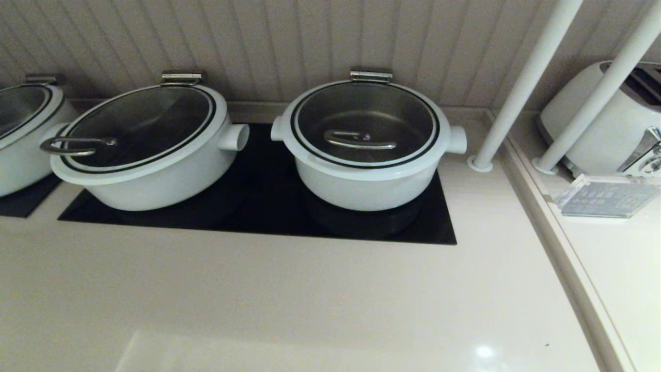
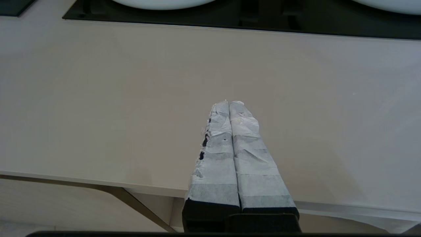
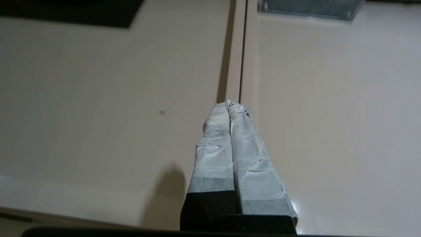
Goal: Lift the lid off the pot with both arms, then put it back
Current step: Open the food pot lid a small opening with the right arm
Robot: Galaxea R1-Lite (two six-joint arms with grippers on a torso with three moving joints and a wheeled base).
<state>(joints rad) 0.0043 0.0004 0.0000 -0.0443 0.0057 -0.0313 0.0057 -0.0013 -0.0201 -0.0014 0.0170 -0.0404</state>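
Note:
The deep white pot (image 1: 364,181) stands on the right part of the black cooktop (image 1: 268,206), with two stub handles and a steel hinge clip (image 1: 371,75) at the back. The glass lid (image 1: 364,124) lies closed on it, its bent steel bar handle (image 1: 359,139) in the middle. Neither arm shows in the head view. My left gripper (image 2: 229,102) is shut and empty above the bare counter near its front edge. My right gripper (image 3: 229,103) is shut and empty above the counter by the seam with the side counter.
A wider white pot (image 1: 144,150) with a loop-handled lid stands left of the task pot, and another (image 1: 20,134) at the far left. Two white poles (image 1: 521,88) rise at the right. A white toaster (image 1: 609,119) and a clear sign (image 1: 607,196) stand on the right-hand counter.

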